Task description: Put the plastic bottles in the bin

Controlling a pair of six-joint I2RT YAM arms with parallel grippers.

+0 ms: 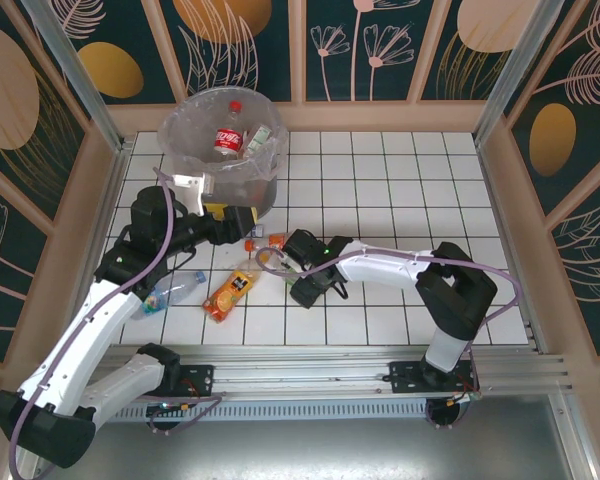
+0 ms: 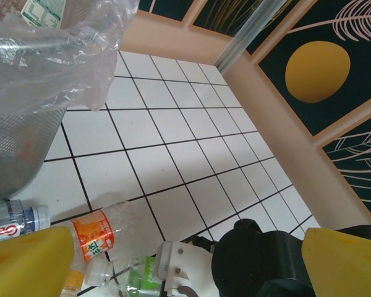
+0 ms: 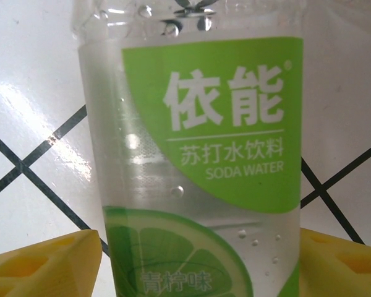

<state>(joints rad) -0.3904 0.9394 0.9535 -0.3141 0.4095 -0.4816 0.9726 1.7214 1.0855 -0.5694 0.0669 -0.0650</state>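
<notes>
A clear bottle with a green lime label (image 3: 204, 154) lies on the tiles. My right gripper (image 3: 201, 266) is closing on it, a yellow finger (image 3: 43, 266) on each side. From above, that gripper (image 1: 278, 257) sits mid-table with the green bottle (image 1: 268, 258) at its tip. My left gripper (image 1: 242, 222) hangs open beside the grey bin (image 1: 195, 160); its fingers (image 2: 25, 253) hold nothing. An orange-labelled bottle (image 2: 93, 235) lies below it. The bin holds a red-labelled bottle (image 1: 228, 135) and others.
On the tiles lie an orange juice bottle (image 1: 230, 292), a blue-capped bottle (image 1: 170, 293) and a small orange piece (image 1: 277, 240). The bin's loose plastic bag (image 2: 55, 55) hangs over its mesh wall. Wooden walls ring the table; open tiles stretch right and back.
</notes>
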